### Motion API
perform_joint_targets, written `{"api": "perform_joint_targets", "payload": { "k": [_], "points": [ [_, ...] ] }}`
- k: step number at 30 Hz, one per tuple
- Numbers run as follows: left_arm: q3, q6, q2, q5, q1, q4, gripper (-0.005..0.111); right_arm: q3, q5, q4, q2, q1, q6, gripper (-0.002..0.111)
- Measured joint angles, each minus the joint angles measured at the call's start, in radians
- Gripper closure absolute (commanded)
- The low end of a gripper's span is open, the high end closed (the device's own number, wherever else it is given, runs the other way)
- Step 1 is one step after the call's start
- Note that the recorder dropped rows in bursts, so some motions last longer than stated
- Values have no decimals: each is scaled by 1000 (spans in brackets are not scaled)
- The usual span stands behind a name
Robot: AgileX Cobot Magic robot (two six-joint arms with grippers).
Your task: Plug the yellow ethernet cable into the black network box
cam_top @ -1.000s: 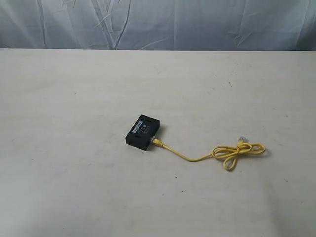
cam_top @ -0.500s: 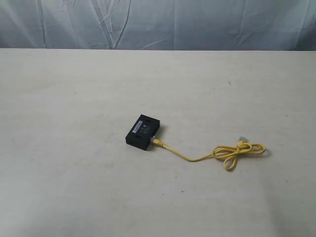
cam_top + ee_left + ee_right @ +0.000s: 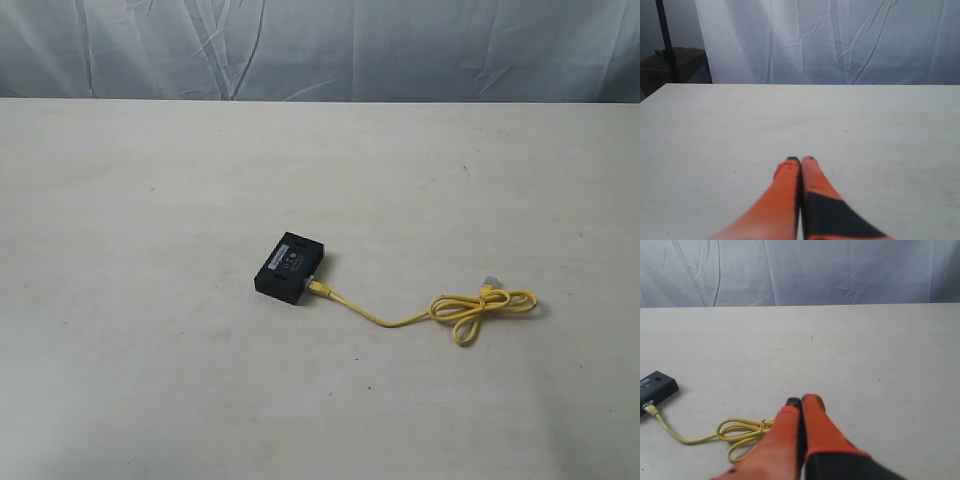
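Note:
The black network box [image 3: 290, 267] lies flat near the middle of the table, its white label strip up. One plug of the yellow ethernet cable [image 3: 400, 320] sits at the box's right corner; whether it is seated in a port I cannot tell. The cord runs right into a tied loop with a clear plug at its far end. In the right wrist view the box [image 3: 655, 386] and the cable [image 3: 740, 432] lie beside my right gripper [image 3: 803, 401], which is shut with nothing in it. My left gripper [image 3: 800, 160] is shut over bare table. Neither gripper shows in the exterior view.
The pale table [image 3: 150, 180] ends at a far edge before a wrinkled grey-white curtain [image 3: 320, 45]. In the left wrist view a dark stand [image 3: 664, 40] rises beyond the table's corner.

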Motion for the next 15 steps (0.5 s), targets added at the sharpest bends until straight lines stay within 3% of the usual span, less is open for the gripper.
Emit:
{"api": "perform_joint_targets", "payload": {
  "k": [15],
  "points": [
    [0,-8,0,0,0,0,107,0,0,0,0,0,0,108]
  ]
}}
